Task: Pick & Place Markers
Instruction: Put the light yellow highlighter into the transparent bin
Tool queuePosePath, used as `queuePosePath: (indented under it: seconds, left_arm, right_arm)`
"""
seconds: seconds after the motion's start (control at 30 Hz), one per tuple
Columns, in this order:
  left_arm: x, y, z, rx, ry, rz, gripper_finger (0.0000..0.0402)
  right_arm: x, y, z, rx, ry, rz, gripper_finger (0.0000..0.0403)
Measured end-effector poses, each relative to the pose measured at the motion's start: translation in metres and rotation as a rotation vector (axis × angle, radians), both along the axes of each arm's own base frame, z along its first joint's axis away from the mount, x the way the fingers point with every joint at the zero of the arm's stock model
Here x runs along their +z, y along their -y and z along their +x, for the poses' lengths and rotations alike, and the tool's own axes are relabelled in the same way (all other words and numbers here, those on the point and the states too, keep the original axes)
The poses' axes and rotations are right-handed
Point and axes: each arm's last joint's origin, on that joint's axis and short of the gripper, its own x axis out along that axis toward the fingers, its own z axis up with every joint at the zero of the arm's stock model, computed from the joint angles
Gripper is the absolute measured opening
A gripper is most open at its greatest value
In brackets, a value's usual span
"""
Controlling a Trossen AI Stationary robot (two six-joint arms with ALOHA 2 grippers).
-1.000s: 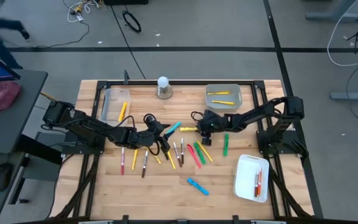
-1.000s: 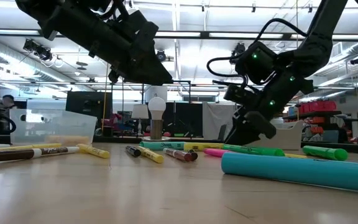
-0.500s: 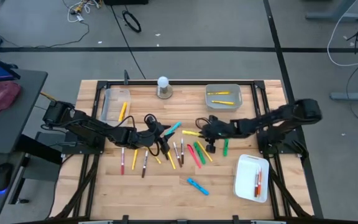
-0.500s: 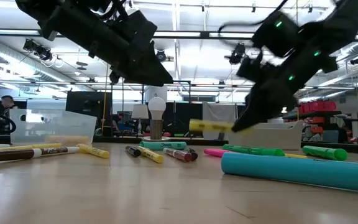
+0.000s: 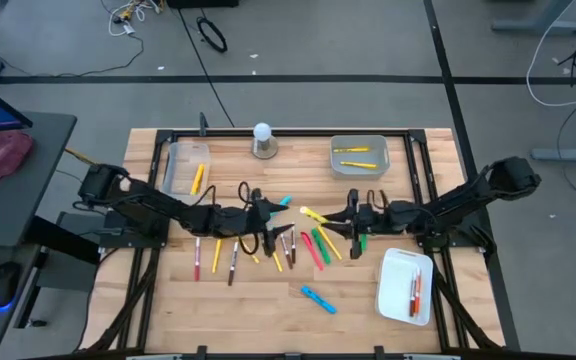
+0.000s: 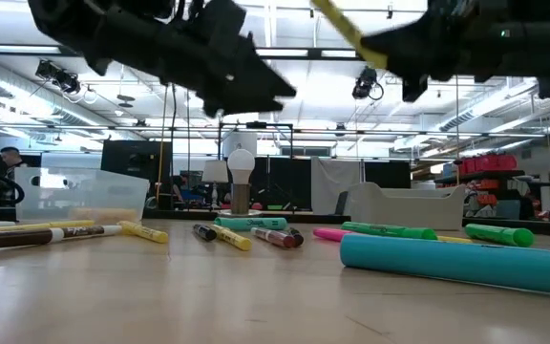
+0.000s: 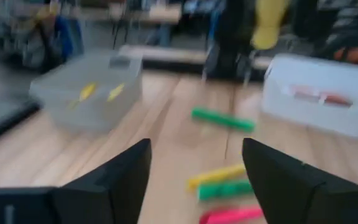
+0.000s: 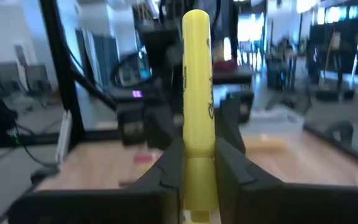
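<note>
Clamped in my right claw (image 8: 197, 177) is a yellow marker (image 8: 197, 93), pinched between both fingers and sticking straight out past the tips. From above, that claw (image 5: 340, 218) hangs over the middle of the counter (image 5: 268, 290), with the yellow marker (image 5: 314, 215) pointing left and lifted off the wood; in the low view it slants high above the surface (image 6: 344, 29).

My left claw (image 7: 194, 171) has its fingers spread wide with nothing between them. It sits just left of centre (image 5: 266, 212), over the scattered markers (image 5: 303, 245) in green, red, yellow and dark brown lying on the counter between my two arms. A light blue marker (image 5: 318, 299) lies alone nearer the front edge.

At the far side a grey tray (image 5: 359, 155) holds yellow markers, and a clear tray (image 5: 185, 165) at the far left holds another yellow one. A white tray (image 5: 405, 285) at the near right holds red ones. A white ball on a base (image 5: 262, 140) stands at the far edge.
</note>
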Motion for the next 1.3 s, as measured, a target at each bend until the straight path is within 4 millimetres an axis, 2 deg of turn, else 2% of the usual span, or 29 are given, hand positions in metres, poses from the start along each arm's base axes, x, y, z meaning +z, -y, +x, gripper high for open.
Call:
queuePosePath:
  seconds: [0.13,0.3,0.43,0.67,0.77,0.9,1.17,1.3]
  left_arm:
    - [0.000,0.006,0.010,-0.063,0.173,0.085,0.0284]
    - [0.004,0.007,0.014,-0.139,0.426,0.087,0.0275]
    - [0.004,0.003,0.017,-0.138,0.476,0.080,0.0259]
    - [0.018,0.001,0.042,-0.156,0.547,0.072,0.0244]
    - [0.022,0.001,0.047,-0.152,0.560,0.072,0.0233]
    - [0.023,0.002,0.048,-0.153,0.552,0.073,0.0196]
    - [0.029,-0.003,0.055,-0.251,0.569,0.044,0.0084]
    - [0.028,-0.004,0.055,-0.274,0.564,0.044,0.0074]
  right_arm:
    - [0.003,-0.004,-0.001,0.017,0.034,-0.009,0.0047]
    - [0.002,-0.004,-0.001,0.020,0.031,-0.009,0.0047]
    - [0.003,-0.004,-0.001,0.020,0.037,-0.008,0.0047]
    - [0.003,-0.004,-0.001,0.019,0.039,-0.010,0.0047]
    - [0.003,-0.004,-0.001,0.018,0.038,-0.019,0.0047]
    - [0.003,-0.004,-0.001,0.018,0.037,-0.019,0.0047]
    - [0.003,-0.004,0.000,0.018,0.030,-0.029,0.0047]
    - [0.001,-0.004,0.000,0.018,0.016,-0.032,0.0061]
